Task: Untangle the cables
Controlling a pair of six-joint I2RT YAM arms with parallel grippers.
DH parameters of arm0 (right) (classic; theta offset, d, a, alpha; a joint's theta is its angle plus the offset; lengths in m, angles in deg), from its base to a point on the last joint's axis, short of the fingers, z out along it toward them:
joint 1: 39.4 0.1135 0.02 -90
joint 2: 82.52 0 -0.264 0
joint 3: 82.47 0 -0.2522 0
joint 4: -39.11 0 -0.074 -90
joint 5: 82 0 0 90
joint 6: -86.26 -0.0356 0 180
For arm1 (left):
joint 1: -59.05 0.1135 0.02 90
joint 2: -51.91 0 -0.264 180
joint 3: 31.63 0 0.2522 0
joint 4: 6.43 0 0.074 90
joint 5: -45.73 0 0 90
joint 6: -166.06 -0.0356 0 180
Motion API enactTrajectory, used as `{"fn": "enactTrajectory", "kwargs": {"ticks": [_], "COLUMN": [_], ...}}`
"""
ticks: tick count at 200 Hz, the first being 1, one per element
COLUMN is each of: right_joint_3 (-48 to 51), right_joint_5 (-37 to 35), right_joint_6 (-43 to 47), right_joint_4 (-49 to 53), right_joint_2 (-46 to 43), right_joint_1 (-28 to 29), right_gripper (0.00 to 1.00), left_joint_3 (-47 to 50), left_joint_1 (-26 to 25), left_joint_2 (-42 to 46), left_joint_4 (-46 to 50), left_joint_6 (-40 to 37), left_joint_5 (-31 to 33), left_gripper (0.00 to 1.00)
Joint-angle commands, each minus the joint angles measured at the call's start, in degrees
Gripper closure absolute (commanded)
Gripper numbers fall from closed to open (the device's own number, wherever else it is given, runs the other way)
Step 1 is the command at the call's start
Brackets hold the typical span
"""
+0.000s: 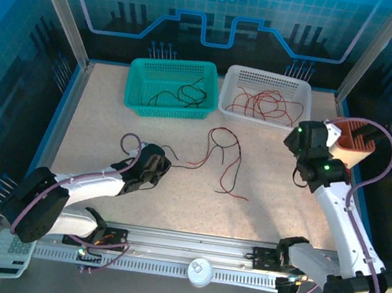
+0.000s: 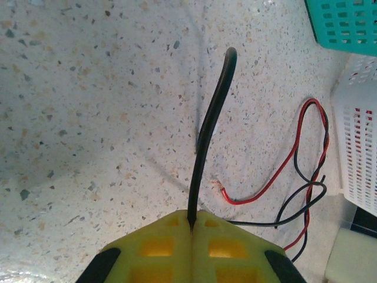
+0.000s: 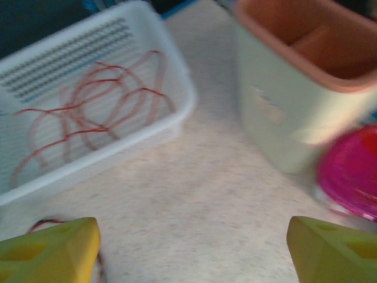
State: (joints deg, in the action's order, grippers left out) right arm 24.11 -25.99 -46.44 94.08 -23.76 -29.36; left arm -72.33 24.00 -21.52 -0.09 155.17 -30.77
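A loose tangle of red and black cables (image 1: 222,156) lies mid-table. My left gripper (image 1: 159,165) rests low at its left end. In the left wrist view the yellow fingers (image 2: 159,247) of the left gripper (image 2: 192,223) are shut on a black cable (image 2: 211,130) that sticks up and away from them. A red cable (image 2: 277,174) and more black strands curl to the right. My right gripper (image 1: 299,140) hovers by the white basket. Its jaws stand wide apart in the right wrist view (image 3: 193,250), with bare table between them.
A teal basket (image 1: 140,85) holding mostly black cables and a white basket (image 1: 302,101) holding red cables (image 3: 88,109) stand at the back. A cream bin with an orange rim (image 3: 294,82) sits at the right edge, close to the right arm.
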Motion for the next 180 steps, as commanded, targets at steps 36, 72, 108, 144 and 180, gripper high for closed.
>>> {"fn": "enactTrajectory", "kwargs": {"ticks": [36, 72, 108, 144, 180], "right_joint_3": [1.85, 0.45, 1.03, 2.35, 3.21], "right_joint_5": [-8.42, -10.50, -7.96, -6.19, -2.99], "right_joint_6": [-6.80, -9.58, -9.04, -7.78, -4.82], "right_joint_4": [13.99, 18.40, 17.61, 15.58, 12.95], "right_joint_2": [-3.76, -0.84, -0.09, -1.93, -3.53], "right_joint_1": [-7.41, -10.31, -12.40, -13.50, -15.08], "right_gripper": [0.05, 0.00, 0.00, 0.00, 0.00], "left_joint_3": [-8.13, -15.38, -22.70, -29.56, -36.61], "left_joint_1": [-0.17, -0.15, -0.08, 0.86, 1.53], "left_joint_2": [1.99, 2.07, 1.21, -0.94, -2.41], "left_joint_4": [-0.85, -0.10, 0.79, -0.12, 1.00], "left_joint_6": [-10.18, -15.30, -19.27, -21.69, -24.39], "left_joint_5": [-2.72, -7.44, -12.18, -19.62, -24.55], "left_gripper": [1.00, 1.00, 1.00, 1.00, 1.00]}}
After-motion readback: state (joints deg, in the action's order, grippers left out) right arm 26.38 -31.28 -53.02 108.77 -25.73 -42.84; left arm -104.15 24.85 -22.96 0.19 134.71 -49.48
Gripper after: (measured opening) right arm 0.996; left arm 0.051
